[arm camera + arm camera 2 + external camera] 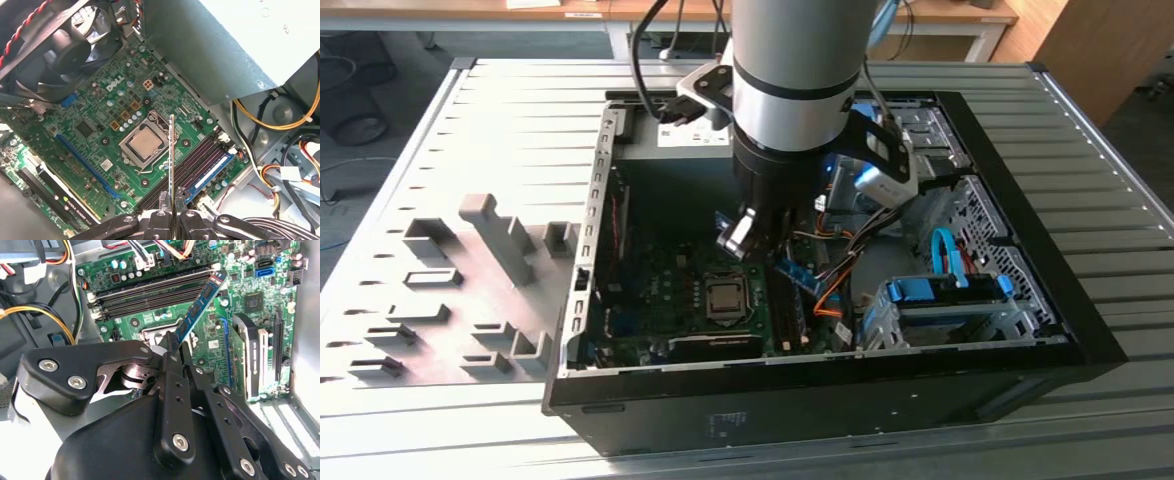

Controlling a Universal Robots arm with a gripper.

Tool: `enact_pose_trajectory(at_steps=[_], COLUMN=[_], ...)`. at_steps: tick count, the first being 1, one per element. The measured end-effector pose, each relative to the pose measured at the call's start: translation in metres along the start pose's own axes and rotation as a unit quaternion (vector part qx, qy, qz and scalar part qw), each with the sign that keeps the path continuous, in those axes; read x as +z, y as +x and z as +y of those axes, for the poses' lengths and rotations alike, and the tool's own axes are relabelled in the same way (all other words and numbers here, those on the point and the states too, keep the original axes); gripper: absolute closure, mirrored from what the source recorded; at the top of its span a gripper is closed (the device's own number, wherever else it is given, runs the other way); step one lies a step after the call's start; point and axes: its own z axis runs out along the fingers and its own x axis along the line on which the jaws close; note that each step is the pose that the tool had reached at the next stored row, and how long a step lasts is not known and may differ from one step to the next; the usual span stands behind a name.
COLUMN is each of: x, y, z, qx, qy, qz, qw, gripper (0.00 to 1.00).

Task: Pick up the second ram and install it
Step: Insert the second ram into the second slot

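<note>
The memory stick (171, 150) is gripped near its middle by the closed claw (171, 196) and held on edge over the motherboard (95, 125). It is held above the side of the processor chip (144, 145) that faces the memory slots (200, 162), inside the open computer case (1047, 270) on the table (440, 150).
</note>
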Motion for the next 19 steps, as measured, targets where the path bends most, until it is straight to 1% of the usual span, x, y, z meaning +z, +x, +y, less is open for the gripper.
enact_pose_trajectory(at_steps=[9,19], x=[0.0001,0.0003], y=[0.0,0.0], z=[0.0,0.0], qx=[0.023,0.045], qy=[0.0016,0.0031], qz=[-0.0004,-0.0008], qw=[0.9997,0.999], gripper=[0.86,0.86])
